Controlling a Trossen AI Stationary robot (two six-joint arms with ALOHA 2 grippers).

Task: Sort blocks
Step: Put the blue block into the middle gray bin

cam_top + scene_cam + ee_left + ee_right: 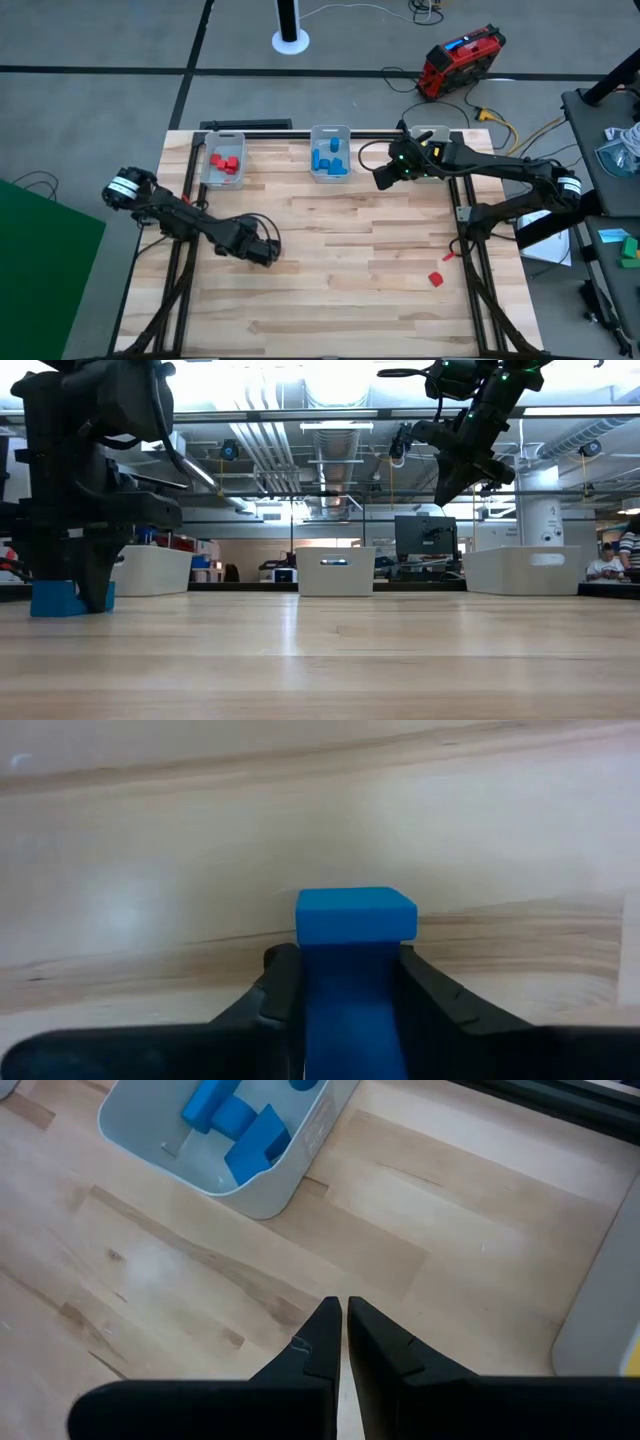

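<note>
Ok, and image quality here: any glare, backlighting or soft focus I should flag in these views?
Low view: bright ceiling lights backlight the scene, so the left gripper reads as a silhouette over the blue block. Left wrist view: the block is soft, with a pale sheen on the table. High view: evenly lit. Right wrist view: sharp.
</note>
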